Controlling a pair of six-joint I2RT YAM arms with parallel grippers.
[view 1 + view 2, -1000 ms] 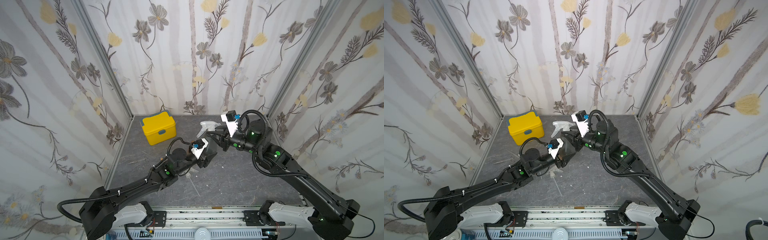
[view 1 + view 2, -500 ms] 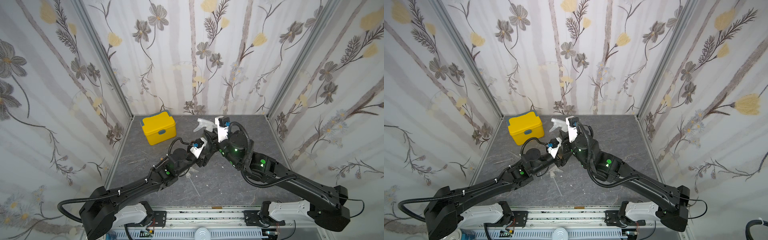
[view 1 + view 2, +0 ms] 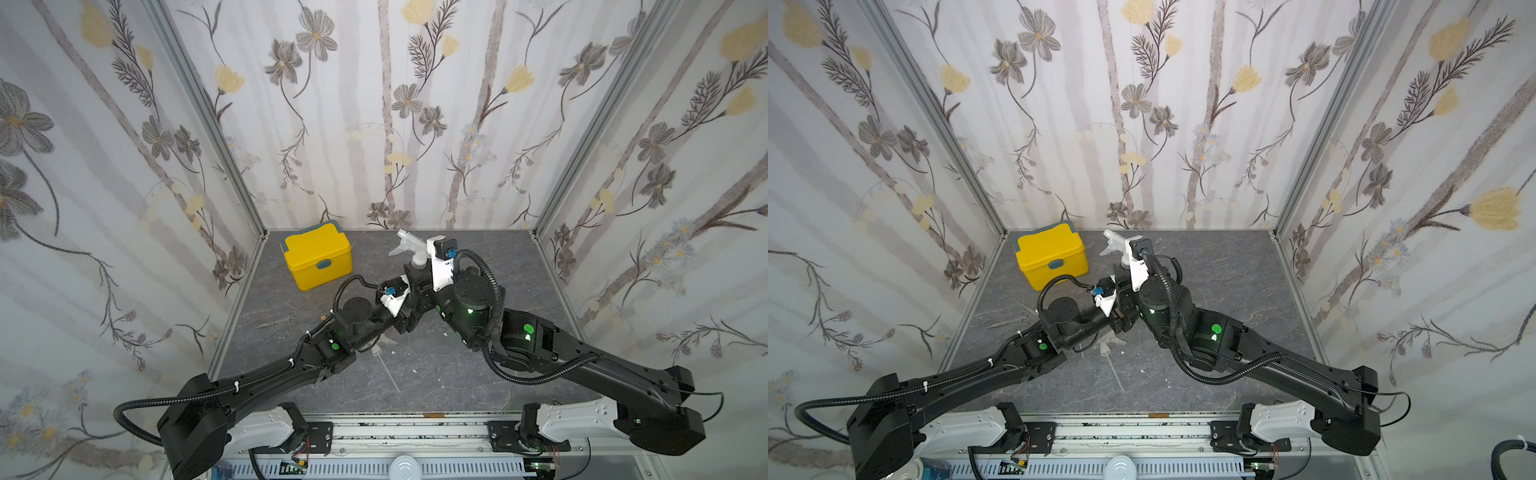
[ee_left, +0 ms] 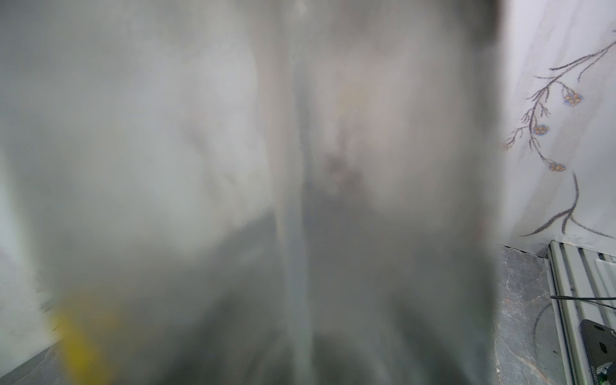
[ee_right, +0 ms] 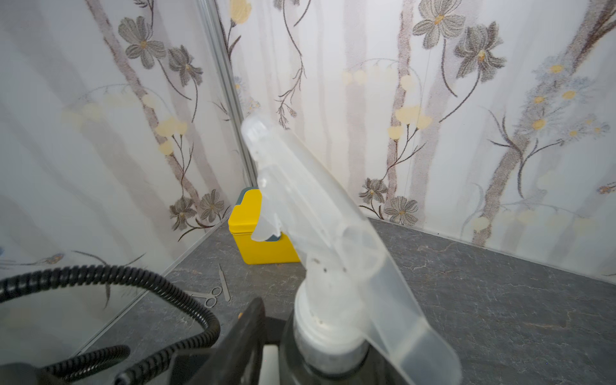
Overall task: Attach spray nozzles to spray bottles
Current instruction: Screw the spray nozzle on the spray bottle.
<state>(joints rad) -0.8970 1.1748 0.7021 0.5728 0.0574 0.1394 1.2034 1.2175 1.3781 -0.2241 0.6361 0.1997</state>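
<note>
A smoky grey spray bottle (image 4: 233, 166) fills the left wrist view as a blur, and my left gripper (image 3: 409, 293) is shut on it mid-table. In both top views the grippers hide the bottle. A clear-whitish spray nozzle (image 3: 406, 245) (image 5: 300, 206) stands on its neck, collar down at the bottle mouth. My right gripper (image 3: 417, 270) is at that collar. One black finger (image 5: 248, 330) stands a little off it, and the nozzle hides the other finger. A second clear spray nozzle (image 3: 380, 347) lies on the table under the left arm, dip tube toward the front.
A yellow lidded box (image 3: 318, 259) stands at the back left. Small scissors (image 3: 282, 319) lie on the grey tabletop left of the left arm. Patterned walls close in the back and both sides. The left arm's cable (image 5: 150, 283) loops close by the right gripper.
My right gripper has barely moved and its wrist has turned at the nozzle collar. Its jaws have widened. The left arm and the bottle have stayed put.
</note>
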